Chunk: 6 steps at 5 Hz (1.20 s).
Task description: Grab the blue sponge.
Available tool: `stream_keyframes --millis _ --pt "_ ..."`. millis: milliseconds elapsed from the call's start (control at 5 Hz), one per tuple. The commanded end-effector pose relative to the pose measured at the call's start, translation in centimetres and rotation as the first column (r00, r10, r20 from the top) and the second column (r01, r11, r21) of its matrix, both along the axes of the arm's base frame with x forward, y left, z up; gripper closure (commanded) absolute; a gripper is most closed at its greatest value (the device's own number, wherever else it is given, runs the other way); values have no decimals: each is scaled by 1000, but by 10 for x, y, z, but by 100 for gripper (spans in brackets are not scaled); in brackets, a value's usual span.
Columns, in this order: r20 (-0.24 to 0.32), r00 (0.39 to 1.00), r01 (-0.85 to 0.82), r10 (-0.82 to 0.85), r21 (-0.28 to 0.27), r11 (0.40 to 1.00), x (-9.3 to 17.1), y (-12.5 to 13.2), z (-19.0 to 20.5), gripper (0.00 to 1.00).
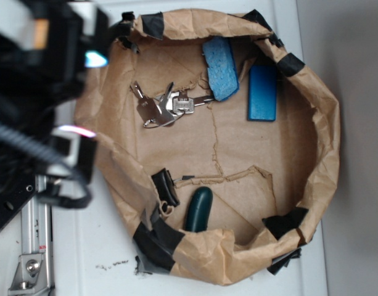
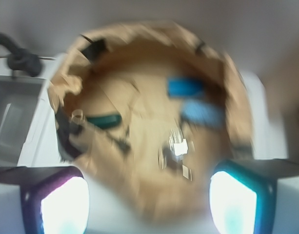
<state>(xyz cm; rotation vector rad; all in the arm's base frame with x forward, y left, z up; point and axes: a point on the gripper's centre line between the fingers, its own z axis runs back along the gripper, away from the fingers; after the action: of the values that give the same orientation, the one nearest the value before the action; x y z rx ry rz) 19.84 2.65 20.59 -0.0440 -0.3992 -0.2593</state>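
We see a white tabletop [image 1: 102,246] across the exterior view, grey wall [image 1: 355,92] at 3 o'clock, black specks [image 1: 111,266] at 7.

The exterior view looks straight down from above and fairly near on the crumpled brown paper basin with black tape patches [image 1: 327,123], which fills most of the frame, arm at 9 to 11 o'clock. The wrist view, blurred, faces forward and down from outside it, between two glowing finger pads [image 2: 64,204] at 5 and 7 o'clock. Both share that basin [image 2: 237,105].

rough porous blue sponge [image 1: 221,60]; shiny metal keys [image 1: 164,106]
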Motion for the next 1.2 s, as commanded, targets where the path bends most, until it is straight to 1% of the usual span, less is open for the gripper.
stream_keyframes --millis 0,200,400,600,800,1000 --pt "55 980 189 -191 47 981 56 13 -41 0" --pt "-38 973 230 -228 77 970 57 16 -79 0" --pt "-112 962 265 -250 149 953 57 16 -110 0" --pt "-197 938 323 -285 202 924 66 11 -132 0" --pt "-215 934 327 -284 201 923 71 22 -136 0" --pt "-203 937 322 -283 197 926 72 38 -131 0"
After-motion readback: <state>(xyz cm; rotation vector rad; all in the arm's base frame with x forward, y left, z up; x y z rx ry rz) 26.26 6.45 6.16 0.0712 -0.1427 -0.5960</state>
